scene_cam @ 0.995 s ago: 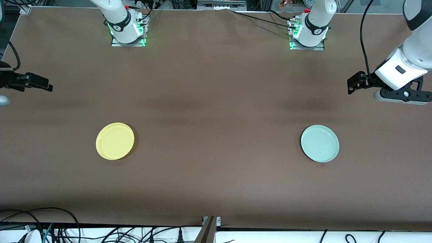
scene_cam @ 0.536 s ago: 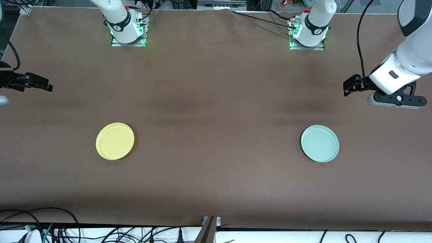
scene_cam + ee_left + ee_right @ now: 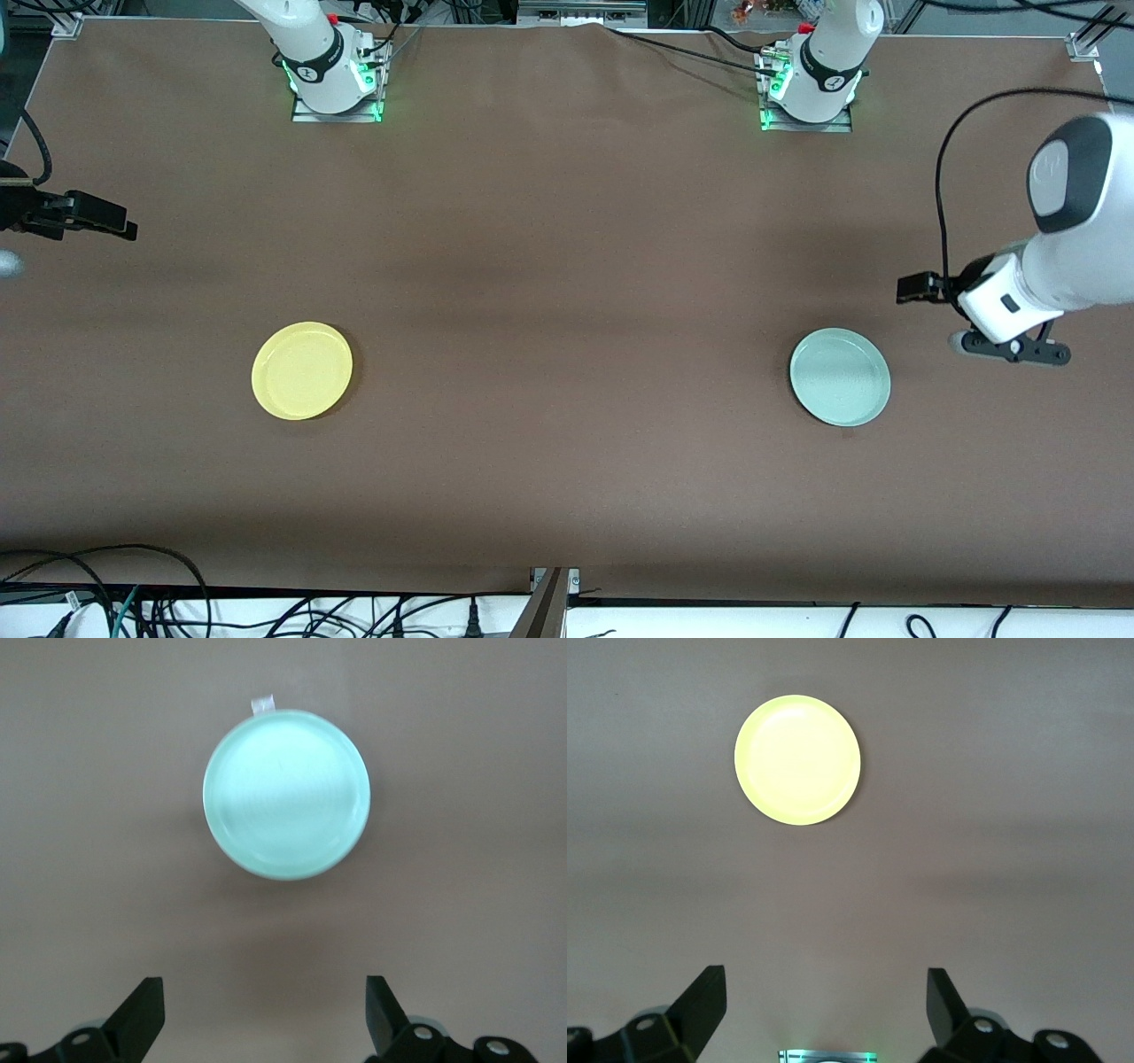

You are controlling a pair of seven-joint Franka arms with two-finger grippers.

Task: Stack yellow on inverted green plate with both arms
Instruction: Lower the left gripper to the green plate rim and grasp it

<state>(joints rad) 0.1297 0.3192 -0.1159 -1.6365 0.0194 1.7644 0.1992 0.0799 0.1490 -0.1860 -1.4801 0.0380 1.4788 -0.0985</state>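
Yellow lies toward right arm's end of bench; green plate toward left arm's end, well apart.

Both look light, stiff, slick, shallow: take by raised rim.

Left end effector released, empty, near green plate. Right end effector released, waiting.

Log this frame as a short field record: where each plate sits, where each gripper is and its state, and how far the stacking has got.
yellow plate: on the table toward the right arm's end, rim up, untouched
green plate: on the table toward the left arm's end, apart from the yellow plate, untouched
left gripper: open, empty, in the air beside the green plate
right gripper: open, empty, at the right arm's end of the table, away from the yellow plate
stacking: not yet begun
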